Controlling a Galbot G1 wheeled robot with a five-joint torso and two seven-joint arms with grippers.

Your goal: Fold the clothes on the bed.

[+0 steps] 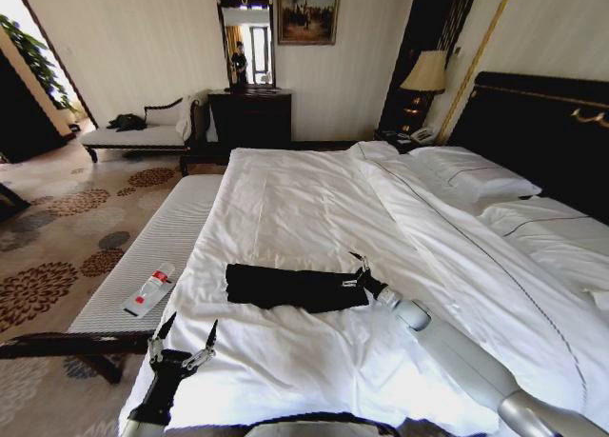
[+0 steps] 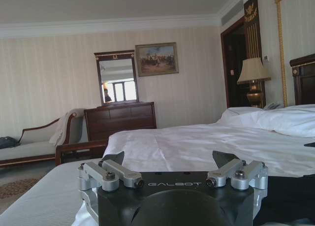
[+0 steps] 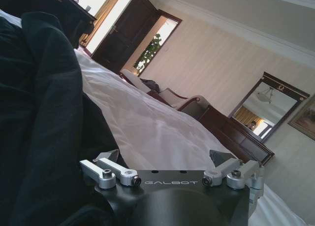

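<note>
The clothes are one black T-shirt [image 1: 290,287], folded into a long narrow strip that lies crosswise on the near part of the white bed [image 1: 295,204]. My right gripper [image 1: 358,270] is open at the strip's right end, low over the sheet. In the right wrist view the black fabric [image 3: 44,117] bulks beside the gripper [image 3: 166,158], with only sheet showing between the spread fingers. My left gripper [image 1: 183,338] is open near the bed's front left corner, apart from the shirt. The left wrist view has the gripper [image 2: 168,161] wide open and a dark edge of the shirt [image 2: 290,196].
A pale ribbed bench [image 1: 166,242] runs along the bed's left side and carries a small tube with a red band [image 1: 152,289]. Pillows [image 1: 471,175] and a dark headboard [image 1: 538,123] are at the right. A chaise longue [image 1: 133,137], dresser [image 1: 249,118] and lamp [image 1: 425,73] stand beyond.
</note>
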